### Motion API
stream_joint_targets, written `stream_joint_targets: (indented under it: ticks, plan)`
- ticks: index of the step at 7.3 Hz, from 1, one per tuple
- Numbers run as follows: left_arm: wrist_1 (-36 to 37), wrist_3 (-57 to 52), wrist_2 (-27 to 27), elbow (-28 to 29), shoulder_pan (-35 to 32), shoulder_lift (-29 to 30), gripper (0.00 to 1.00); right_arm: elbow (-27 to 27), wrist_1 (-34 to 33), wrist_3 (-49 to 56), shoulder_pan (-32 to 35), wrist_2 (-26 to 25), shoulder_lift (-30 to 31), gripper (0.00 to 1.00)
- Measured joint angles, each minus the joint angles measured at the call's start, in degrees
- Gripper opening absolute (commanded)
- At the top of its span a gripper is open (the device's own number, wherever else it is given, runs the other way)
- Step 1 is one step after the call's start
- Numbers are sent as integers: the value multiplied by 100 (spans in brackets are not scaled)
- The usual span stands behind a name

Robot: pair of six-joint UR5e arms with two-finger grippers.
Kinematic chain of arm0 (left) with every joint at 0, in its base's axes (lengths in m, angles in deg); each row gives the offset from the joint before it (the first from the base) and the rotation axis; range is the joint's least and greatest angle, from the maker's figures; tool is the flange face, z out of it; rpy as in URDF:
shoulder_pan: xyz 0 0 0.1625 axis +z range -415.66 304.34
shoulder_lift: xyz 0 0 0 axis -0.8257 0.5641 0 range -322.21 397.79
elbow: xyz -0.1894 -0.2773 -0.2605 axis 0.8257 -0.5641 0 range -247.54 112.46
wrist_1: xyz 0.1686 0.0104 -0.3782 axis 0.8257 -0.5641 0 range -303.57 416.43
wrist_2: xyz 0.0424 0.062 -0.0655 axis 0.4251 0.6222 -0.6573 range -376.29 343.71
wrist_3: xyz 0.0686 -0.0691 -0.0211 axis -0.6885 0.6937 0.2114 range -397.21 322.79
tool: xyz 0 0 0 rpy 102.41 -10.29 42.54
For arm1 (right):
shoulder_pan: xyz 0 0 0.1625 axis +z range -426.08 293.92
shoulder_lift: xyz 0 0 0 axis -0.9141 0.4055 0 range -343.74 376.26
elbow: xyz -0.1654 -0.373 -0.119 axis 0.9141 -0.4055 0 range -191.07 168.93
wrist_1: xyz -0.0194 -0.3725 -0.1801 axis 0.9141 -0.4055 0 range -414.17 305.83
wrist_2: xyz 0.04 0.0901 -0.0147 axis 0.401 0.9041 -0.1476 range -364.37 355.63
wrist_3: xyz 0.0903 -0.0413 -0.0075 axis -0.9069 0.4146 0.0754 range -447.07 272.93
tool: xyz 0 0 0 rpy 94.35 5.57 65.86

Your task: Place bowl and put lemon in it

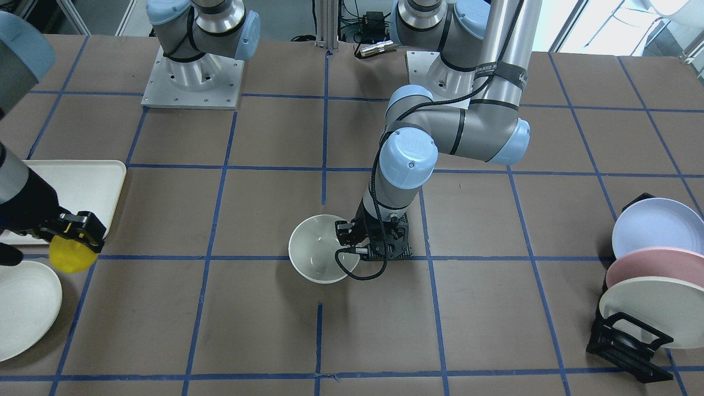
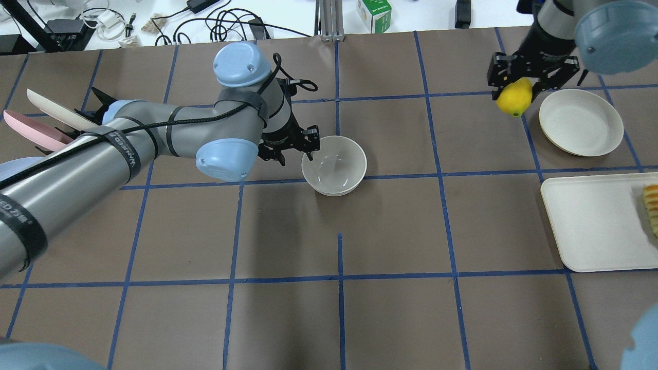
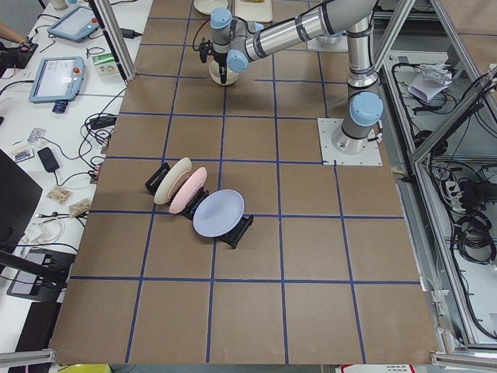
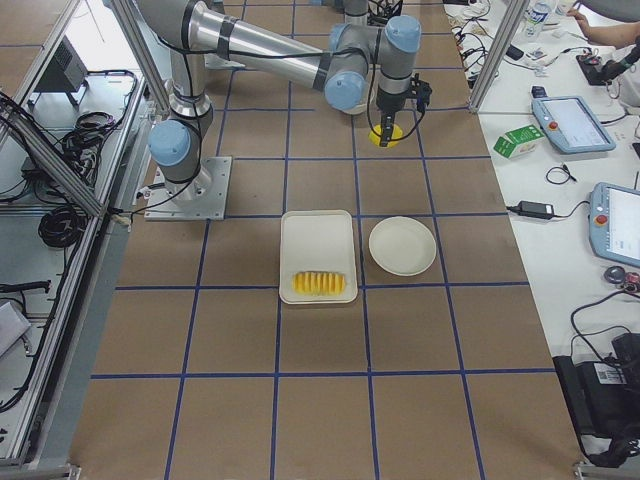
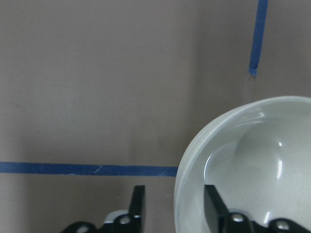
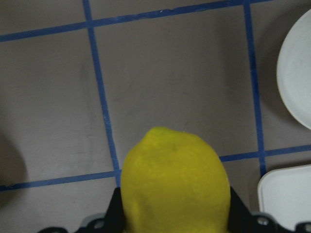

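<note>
Well, the right claw (image 2: 515,92) clamps the lemon (image 2: 514,103) midway — probably light, waxy — left claw (image 5: 175,201) parted astride the bowl (image 2: 336,167) at nine o'clock.

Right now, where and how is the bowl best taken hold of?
Pinch the bowl at its rim from above, on the left arm's side, one finger inside, one outside: it sits upright, open-topped, too wide to span. The left end effector straddles that rim, open.

Six cameras, one desk (image 2: 390,318).
Overhead and front oppose, sharing the bowl (image 2: 334,165); two end views lengthwise; two wrist views close, downward.
</note>
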Motion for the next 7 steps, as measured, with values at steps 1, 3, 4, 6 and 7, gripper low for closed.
stream_joint_targets:
  ticks: [1, 3, 4, 6, 7]
  plan:
    - [-749, -262, 99, 307, 14, -314, 100, 15, 20, -340, 344, 10, 21, 0]
    - [-2220, -502, 336, 862, 14, -1031, 100, 65, 29, -1031, 1102, 65, 12, 0]
    - [-2595, -530, 378, 1014, 10, -1350, 100, 87, 0, -1382, 1472, 81, -26, 0]
    - [-2881, -587, 421, 1019, 31, -1784, 100, 175, -130, -1933, 1981, 94, -188, 0]
    - [-2936, -749, 436, 1013, 109, -1888, 100, 203, -423, -2196, 2255, 93, -349, 0]
